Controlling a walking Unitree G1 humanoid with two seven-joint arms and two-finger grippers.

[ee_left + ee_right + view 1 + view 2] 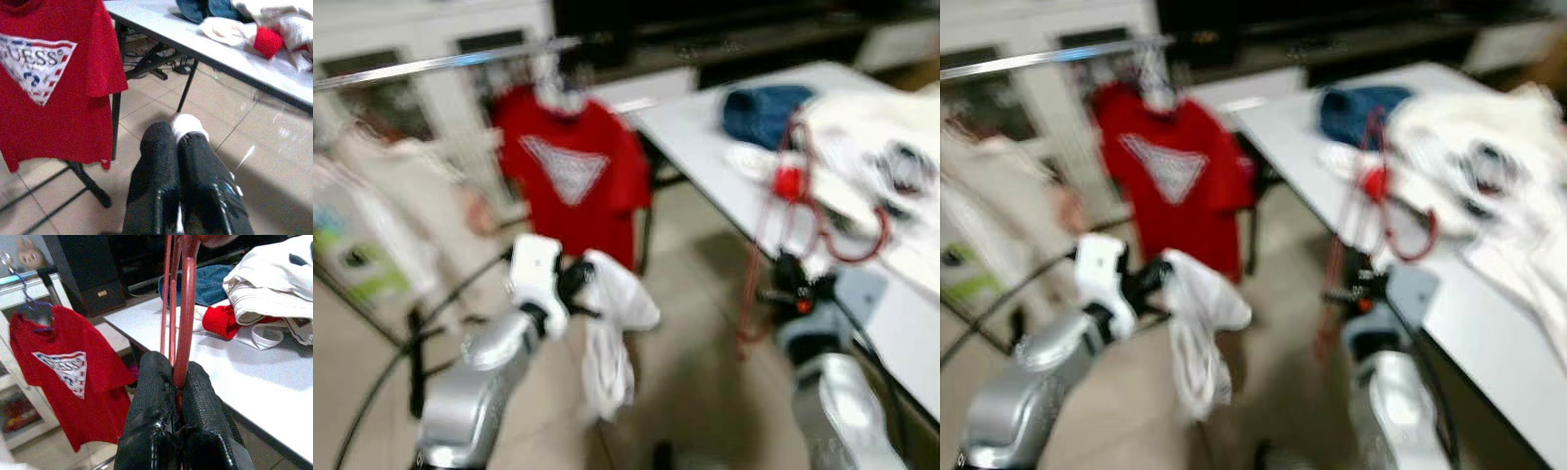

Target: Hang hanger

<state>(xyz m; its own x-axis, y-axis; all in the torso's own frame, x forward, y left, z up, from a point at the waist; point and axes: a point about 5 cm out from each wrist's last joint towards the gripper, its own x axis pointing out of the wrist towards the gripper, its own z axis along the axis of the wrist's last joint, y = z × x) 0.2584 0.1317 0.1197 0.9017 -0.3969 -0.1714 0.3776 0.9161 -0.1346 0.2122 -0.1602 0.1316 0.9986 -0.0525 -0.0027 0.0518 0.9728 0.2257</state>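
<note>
Beside the white desk (705, 147), the right end effector (176, 396) is clamped on a red hanger (185, 308), light, stiff and thin, probably best held low on its frame. Left end effector (178, 147) pinches a white garment (612, 333).

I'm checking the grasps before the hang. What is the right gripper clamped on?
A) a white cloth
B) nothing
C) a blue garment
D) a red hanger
D: in the right wrist view the right gripper is shut on the red hanger, whose bars rise from between its fingers; the white cloth is in the left gripper.
</note>
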